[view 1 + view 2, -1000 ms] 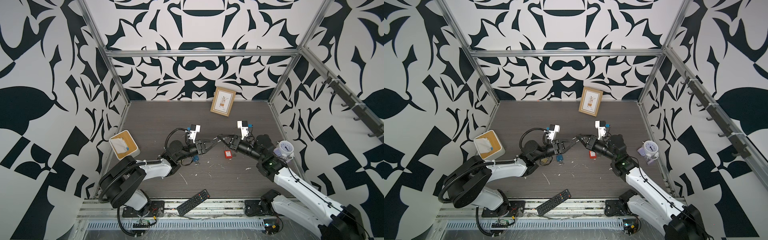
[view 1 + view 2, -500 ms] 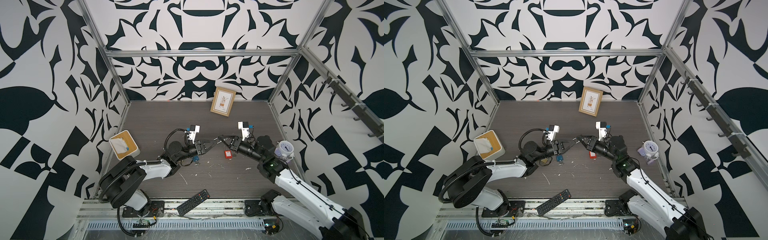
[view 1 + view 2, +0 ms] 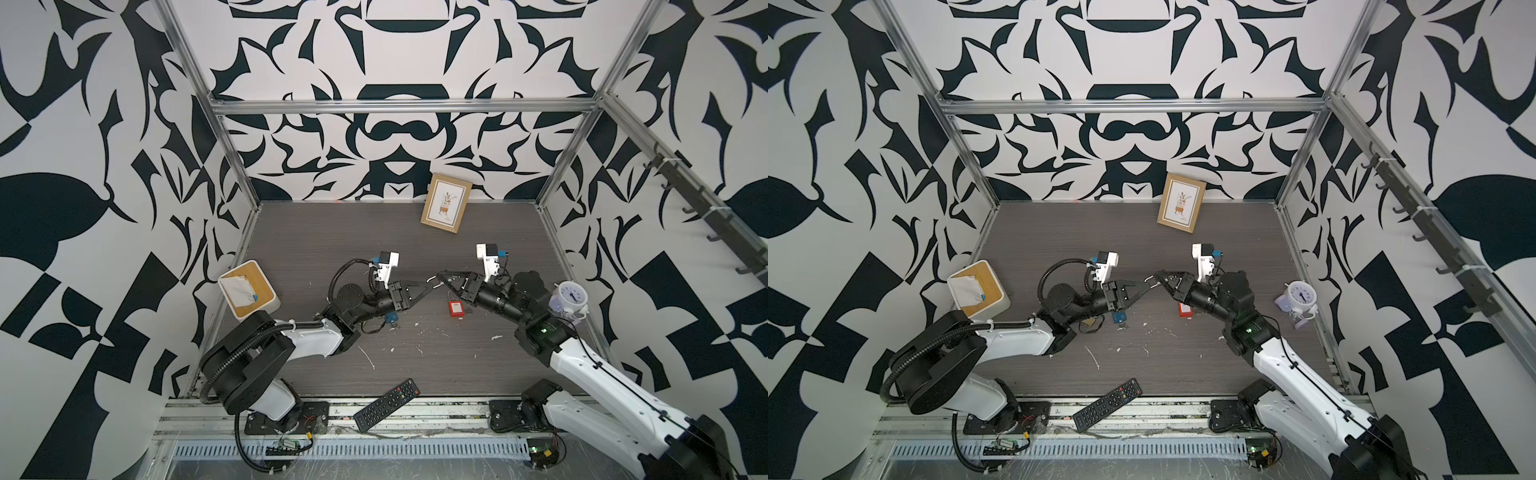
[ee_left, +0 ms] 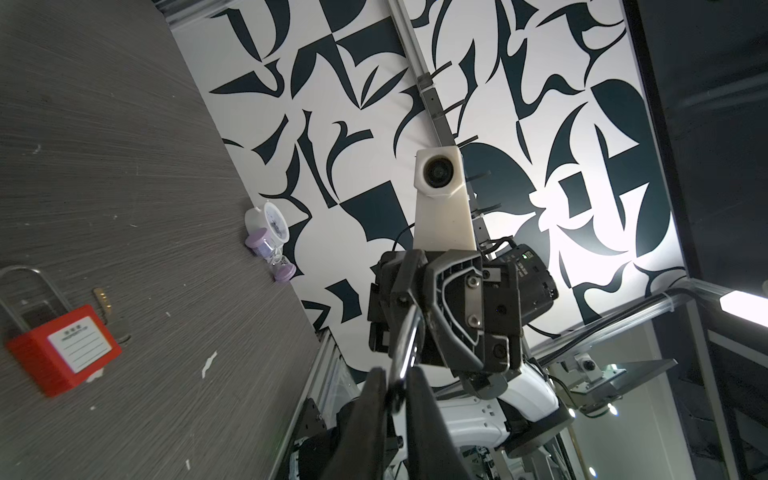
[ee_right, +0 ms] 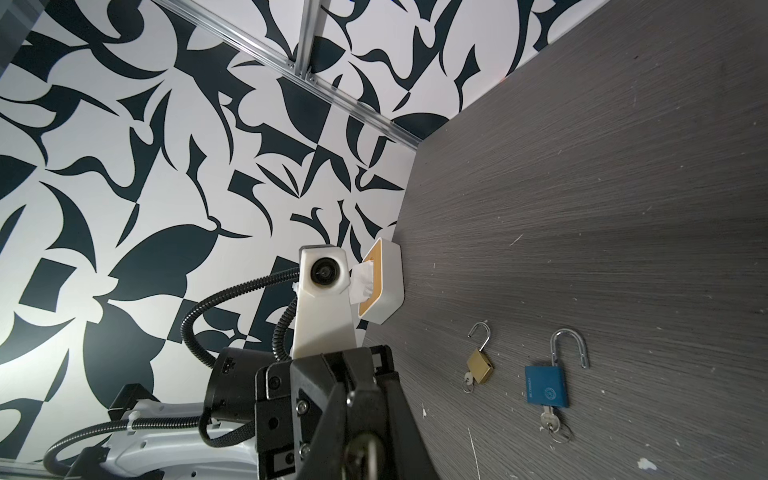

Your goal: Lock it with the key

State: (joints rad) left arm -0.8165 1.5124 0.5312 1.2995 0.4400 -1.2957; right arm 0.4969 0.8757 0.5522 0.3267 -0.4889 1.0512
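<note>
My two grippers meet tip to tip in mid-air over the middle of the table, the left gripper point(image 3: 432, 283) point(image 3: 1148, 283) and the right gripper point(image 3: 439, 276) point(image 3: 1157, 276). A silver key ring point(image 4: 409, 345) spans the gap between them. The left gripper point(image 4: 395, 376) is closing on one end of it. The right gripper point(image 5: 365, 451) is shut on the other end. The key's blade is hidden by the fingers. A red padlock point(image 3: 456, 308) point(image 4: 62, 349) lies on the table below the right gripper.
A blue padlock point(image 5: 545, 384) and a brass padlock point(image 5: 480, 365), both with open shackles and keys in them, lie under the left arm. A tissue box point(image 3: 248, 289) stands at the left, a clock point(image 3: 572, 296) at the right, a picture frame point(image 3: 446, 208) at the back, a remote point(image 3: 386, 405) on the front edge.
The left gripper's jaws are closing onto the key ring. Both arms have stayed almost where they were.
</note>
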